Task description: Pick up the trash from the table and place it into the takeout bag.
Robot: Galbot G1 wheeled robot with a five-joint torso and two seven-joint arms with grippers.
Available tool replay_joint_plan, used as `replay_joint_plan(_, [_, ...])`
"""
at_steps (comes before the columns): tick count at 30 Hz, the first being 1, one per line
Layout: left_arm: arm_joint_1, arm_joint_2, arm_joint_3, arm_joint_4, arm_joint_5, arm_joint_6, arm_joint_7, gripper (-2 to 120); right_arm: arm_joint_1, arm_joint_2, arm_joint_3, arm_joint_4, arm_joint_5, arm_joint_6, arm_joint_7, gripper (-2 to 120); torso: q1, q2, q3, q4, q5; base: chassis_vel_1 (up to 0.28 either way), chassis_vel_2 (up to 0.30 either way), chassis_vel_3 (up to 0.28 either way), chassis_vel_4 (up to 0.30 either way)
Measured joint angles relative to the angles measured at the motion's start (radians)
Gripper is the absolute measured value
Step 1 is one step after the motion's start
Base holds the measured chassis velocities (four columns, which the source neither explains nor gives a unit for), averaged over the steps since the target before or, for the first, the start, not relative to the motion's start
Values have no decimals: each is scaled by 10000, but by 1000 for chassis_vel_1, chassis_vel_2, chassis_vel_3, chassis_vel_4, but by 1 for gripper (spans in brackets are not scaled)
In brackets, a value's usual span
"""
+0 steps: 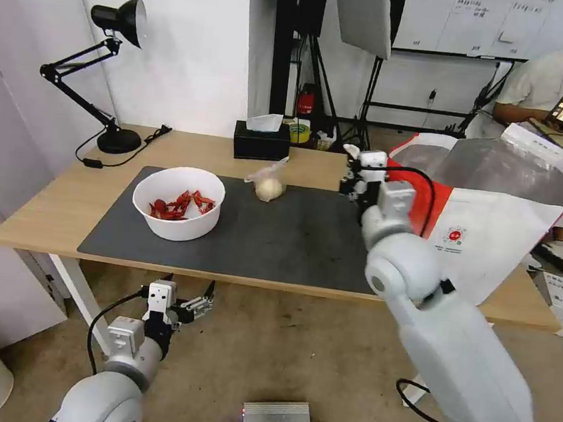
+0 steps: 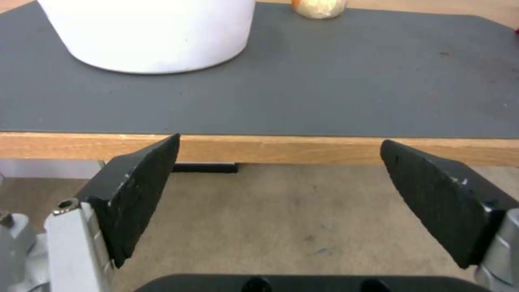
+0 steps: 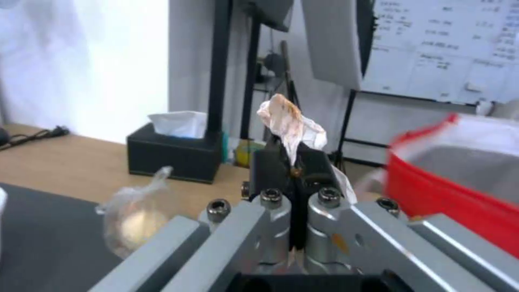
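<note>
Head view shows the right hand [image 1: 353,157] raised over the table [image 1: 41,202], pinched shut on the crumpled tissue [image 3: 289,121], with the takeout bag [image 1: 494,227] just beside it on its outer side. The knotted bag [image 1: 269,184] and bowl [image 1: 177,201] sit inward. The left hand [image 2: 278,182] hangs open below the table's near edge.

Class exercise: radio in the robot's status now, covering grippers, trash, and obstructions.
Right gripper shut on crumpled tissue, beside takeout bag. Left gripper open, below table edge. Bowl, knotted bag on mat. Nothing blocking.
</note>
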Motion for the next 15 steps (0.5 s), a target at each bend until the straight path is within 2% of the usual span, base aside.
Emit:
replay_joint_plan(10, [25,-28,40,-5,51,7,-4,100,-978,-258,686,394,-601,738,-134,0,0,0,0,1,-3,0,0,0,0])
replay_joint_plan(14, [31,-48,98,-9,82,9,-6,100,-1404,-401,1102,488,-1305,1437,-578,0,0,0,0,0,-2,0,0,0,0])
replay_joint_plan(15, [50,-90,168,-8,131,9,-6,100,-1546,-412,1270,472,-1658,1865,-843,0,0,0,0,0,-1,0,0,0,0])
